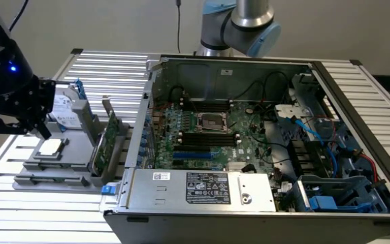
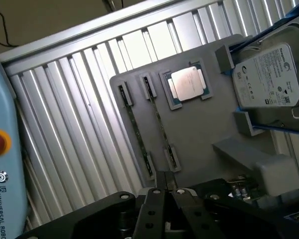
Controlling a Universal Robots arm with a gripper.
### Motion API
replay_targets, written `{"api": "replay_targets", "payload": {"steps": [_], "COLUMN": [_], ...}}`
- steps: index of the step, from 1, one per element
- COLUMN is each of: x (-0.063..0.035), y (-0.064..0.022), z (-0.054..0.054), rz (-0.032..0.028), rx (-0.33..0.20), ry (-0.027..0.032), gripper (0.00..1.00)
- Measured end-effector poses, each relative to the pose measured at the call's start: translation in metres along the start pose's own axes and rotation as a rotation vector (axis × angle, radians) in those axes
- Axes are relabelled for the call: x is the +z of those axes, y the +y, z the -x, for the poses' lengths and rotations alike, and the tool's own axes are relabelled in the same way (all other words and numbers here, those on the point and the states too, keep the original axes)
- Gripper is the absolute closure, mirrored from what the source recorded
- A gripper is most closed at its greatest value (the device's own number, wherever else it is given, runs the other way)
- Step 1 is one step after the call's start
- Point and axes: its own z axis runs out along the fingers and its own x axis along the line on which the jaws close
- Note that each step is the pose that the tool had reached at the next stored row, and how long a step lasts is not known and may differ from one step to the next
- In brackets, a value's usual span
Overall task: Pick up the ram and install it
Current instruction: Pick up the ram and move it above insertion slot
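1. We see one hand (image 1: 44, 133), its fingers pressed together and gripping nothing, hanging over one grey tray (image 1: 76, 155).
2. The tray lies on the slatted table (image 1: 107, 66) near the edge at the exterior view's left. One open computer case (image 1: 235, 71) stands just beside it and fills the table toward the exterior view's right.
3. We count two thin sticks standing on edge in the tray's holders, parallel and side by side: the ram (image 2: 159, 124) and a second stick (image 2: 135, 130). The hand's tips are nearest one end of the ram.
4. The tray also carries one processor chip (image 2: 187, 83) beside the ram, one hard drive (image 2: 266, 77) and one upright green expansion card (image 1: 107, 140).
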Motion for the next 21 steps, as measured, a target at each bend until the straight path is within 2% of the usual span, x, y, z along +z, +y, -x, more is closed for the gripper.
{"api": "replay_targets", "payload": {"steps": [16,17,18,20,21], "x": [0.0015,0.0015,0.0014,0.0016,0.0017], "y": [-0.0001,0.0,0.0001,0.0001,0.0], "z": [0.0,0.0,0.0001,-0.0001,-0.0003], "rz": [-0.016,-0.0154,-0.0157,-0.0158,-0.0157], "rx": [-0.244,-0.254,-0.26,-0.262,-0.262], "ry": [0.0435,0.0471,0.0532,0.0549,0.0549], "gripper": [0.89,0.89,0.89,0.88,0.83]}}
